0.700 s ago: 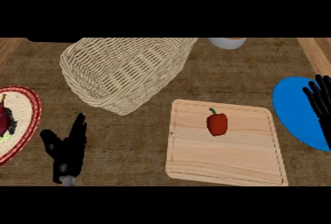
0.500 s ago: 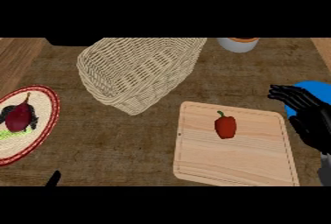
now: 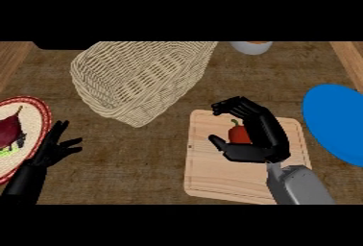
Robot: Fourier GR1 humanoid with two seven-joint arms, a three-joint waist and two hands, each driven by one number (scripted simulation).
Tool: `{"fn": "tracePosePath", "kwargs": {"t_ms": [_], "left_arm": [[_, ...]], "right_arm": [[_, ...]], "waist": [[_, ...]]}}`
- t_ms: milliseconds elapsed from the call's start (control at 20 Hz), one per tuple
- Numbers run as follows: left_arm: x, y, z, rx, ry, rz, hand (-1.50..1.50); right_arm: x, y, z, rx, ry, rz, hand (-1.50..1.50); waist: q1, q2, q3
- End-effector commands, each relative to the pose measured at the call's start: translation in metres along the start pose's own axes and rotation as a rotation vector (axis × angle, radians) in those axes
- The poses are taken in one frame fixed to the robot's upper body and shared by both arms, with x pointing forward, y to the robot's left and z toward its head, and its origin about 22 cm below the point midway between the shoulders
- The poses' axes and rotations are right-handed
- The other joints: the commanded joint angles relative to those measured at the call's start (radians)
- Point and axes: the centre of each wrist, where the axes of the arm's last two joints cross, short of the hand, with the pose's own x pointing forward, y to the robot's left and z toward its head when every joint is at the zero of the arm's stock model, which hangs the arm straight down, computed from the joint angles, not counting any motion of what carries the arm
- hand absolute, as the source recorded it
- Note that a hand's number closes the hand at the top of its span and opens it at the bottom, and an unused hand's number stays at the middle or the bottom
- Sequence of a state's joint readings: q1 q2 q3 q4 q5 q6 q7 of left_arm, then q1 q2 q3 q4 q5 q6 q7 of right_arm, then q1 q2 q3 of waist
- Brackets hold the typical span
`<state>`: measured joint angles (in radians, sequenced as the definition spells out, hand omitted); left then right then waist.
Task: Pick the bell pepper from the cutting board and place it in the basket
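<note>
A small red bell pepper (image 3: 239, 134) with a green stem stands on the pale wooden cutting board (image 3: 212, 173) at the right of centre. My right hand (image 3: 255, 139) is over the board with fingers curved above the pepper and the thumb low at its left; the pepper sits in the gap and I cannot tell whether the hand touches it. The woven basket (image 3: 138, 77) stands at the back, left of the board. My left hand (image 3: 51, 150) rests open at the lower left, fingers up.
A red-rimmed plate (image 3: 39, 113) with a dark red vegetable lies at the left edge. A blue plate (image 3: 337, 120) lies at the right edge. A white bowl (image 3: 250, 46) stands at the back.
My right hand has come in from the right edge over the board and now curves around the pepper. The left hand shows again at the lower left.
</note>
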<state>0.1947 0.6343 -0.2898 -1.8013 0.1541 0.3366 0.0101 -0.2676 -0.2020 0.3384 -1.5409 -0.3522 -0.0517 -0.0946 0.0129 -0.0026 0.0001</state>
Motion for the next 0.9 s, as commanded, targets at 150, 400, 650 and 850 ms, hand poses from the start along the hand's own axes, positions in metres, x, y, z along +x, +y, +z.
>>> {"fn": "tracePosePath", "kwargs": {"t_ms": [150,400,650,850], "left_arm": [[0.036,0.005,-0.044,-0.004,-0.199,-0.012,0.00],[0.037,0.011,-0.051,-0.004,-0.186,-0.020,0.00],[0.040,0.022,-0.062,-0.011,-0.187,-0.026,0.00],[0.042,0.011,-0.069,-0.025,-0.217,0.003,0.00]], "right_arm": [[0.036,0.038,-0.052,-0.090,-0.038,0.509,-1.50],[0.073,0.012,-0.080,-0.089,0.173,0.973,-1.50],[0.110,0.024,-0.103,0.164,0.446,1.294,-1.50],[0.130,0.052,-0.120,0.384,0.636,1.357,-1.50]], "waist": [[-0.045,-0.005,-0.013],[-0.039,-0.016,-0.017],[-0.012,-0.007,-0.013],[-0.011,-0.001,-0.008]]}}
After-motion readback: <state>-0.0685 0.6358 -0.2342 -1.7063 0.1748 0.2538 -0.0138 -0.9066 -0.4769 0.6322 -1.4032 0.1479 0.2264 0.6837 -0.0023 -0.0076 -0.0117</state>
